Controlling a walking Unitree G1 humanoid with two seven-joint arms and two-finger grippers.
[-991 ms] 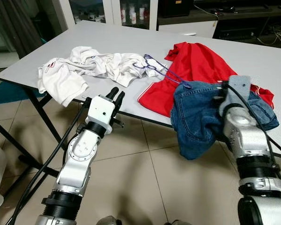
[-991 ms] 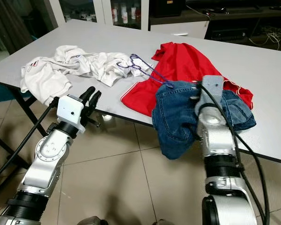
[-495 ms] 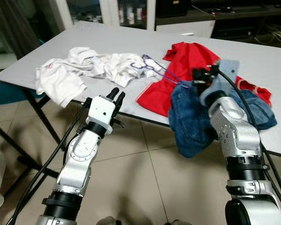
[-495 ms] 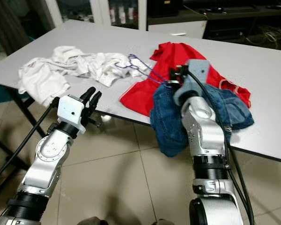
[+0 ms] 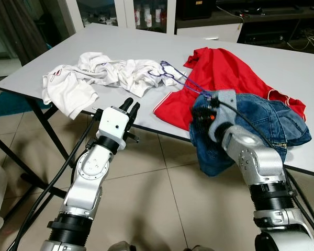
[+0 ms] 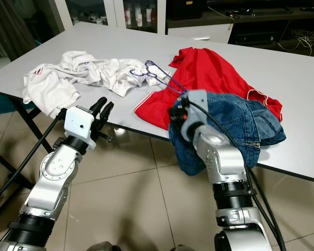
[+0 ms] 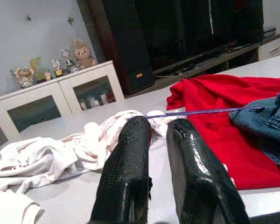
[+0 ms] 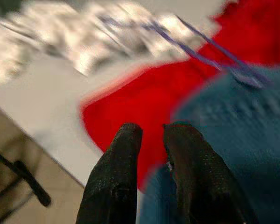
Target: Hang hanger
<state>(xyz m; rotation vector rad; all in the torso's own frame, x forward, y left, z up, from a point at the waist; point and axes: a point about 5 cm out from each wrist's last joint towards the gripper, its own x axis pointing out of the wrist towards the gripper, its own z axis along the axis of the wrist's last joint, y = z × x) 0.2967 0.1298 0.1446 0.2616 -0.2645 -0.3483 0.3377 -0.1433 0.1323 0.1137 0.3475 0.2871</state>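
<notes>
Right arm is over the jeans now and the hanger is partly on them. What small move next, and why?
Probably ease the right pincer forward toward the purple hanger, fingers opened a little. The hanger lies across the red garment and white clothes, one end on the jeans; the pincer sits just short of that end, nearly shut.

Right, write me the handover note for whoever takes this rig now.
Left pincer: shut, empty, held above table height.
Right pincer: fingers close together, holding nothing, over the jeans and red garment.
Purple hanger: lies on the table across the white clothes and red garment, one end at the jeans.
Done: nothing.
Left: grasp the hanger, lift it free, hang it.
</notes>
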